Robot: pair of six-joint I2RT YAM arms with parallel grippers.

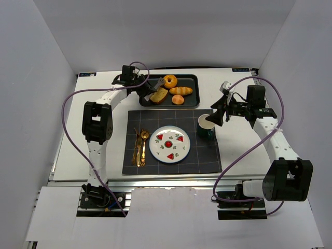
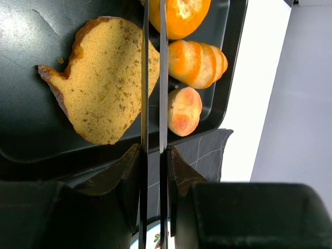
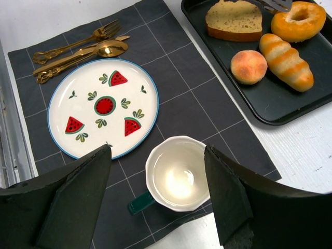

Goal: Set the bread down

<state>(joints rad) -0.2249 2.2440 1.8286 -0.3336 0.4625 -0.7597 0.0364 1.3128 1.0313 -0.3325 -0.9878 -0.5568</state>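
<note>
A slice of bread (image 2: 104,78) lies in the black tray (image 1: 193,78) at the back of the table, beside a ring doughnut (image 1: 170,81), a striped roll (image 1: 181,91) and a small round bun (image 1: 178,100). My left gripper (image 2: 154,148) is shut on a pair of metal tongs (image 2: 164,78). Their two thin blades run nearly together over the slice's right edge. Whether they pinch the slice I cannot tell. The right gripper (image 3: 158,155) hangs open above a dark green mug (image 3: 179,174) with nothing in it. A watermelon-patterned plate (image 1: 169,144) sits on the dark placemat (image 3: 197,98).
Gold cutlery (image 1: 139,147) lies on the mat to the left of the plate. The green-sided mug (image 1: 206,126) stands at the mat's right edge. White walls close in the table on the left, back and right.
</note>
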